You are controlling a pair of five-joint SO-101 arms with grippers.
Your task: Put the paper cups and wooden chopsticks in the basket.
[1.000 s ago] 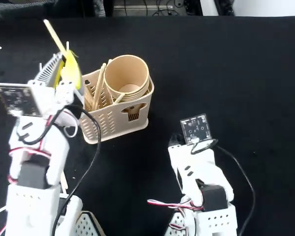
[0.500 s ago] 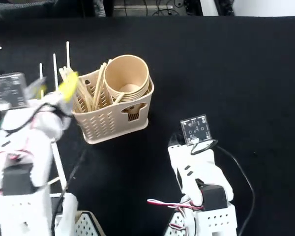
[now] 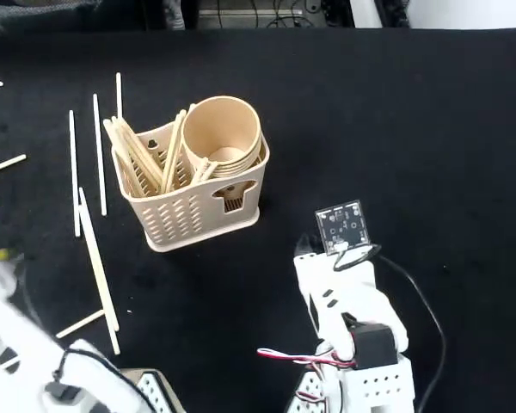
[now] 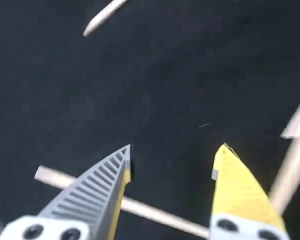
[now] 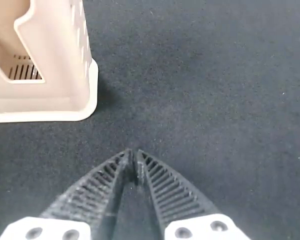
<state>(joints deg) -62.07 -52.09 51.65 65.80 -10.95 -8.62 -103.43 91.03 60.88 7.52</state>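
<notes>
Paper cups [image 3: 226, 129] stand nested, mouths up, in the basket [image 3: 193, 211], filling its 3 o'clock half. A sheaf of wooden chopsticks [image 3: 138, 153] leans in the 9 o'clock half, propped by the wall. The basket sits toward 10 o'clock of the black table [image 3: 430, 129]. Several loose chopsticks [image 3: 96, 262] lie flat between 7 and 10 o'clock of the basket, apart from it, so that part of the job looks unfinished. The left arm [image 3: 17, 357] is low at 7 o'clock of the table, near those sticks. The right arm [image 3: 354, 310] sits at 5 o'clock of the basket, away from them.

From the left wrist, the left gripper [image 4: 172, 162] is spread wide and holds nothing. One chopstick [image 4: 145, 209] crosses the cloth beneath the parted jaws, which I judge suits a straddling pick.

From the right wrist, the right gripper [image 5: 134, 159] is pressed closed on nothing. It is aimed at the table just beside a basket corner, plausibly idling out of the other arm's way.
</notes>
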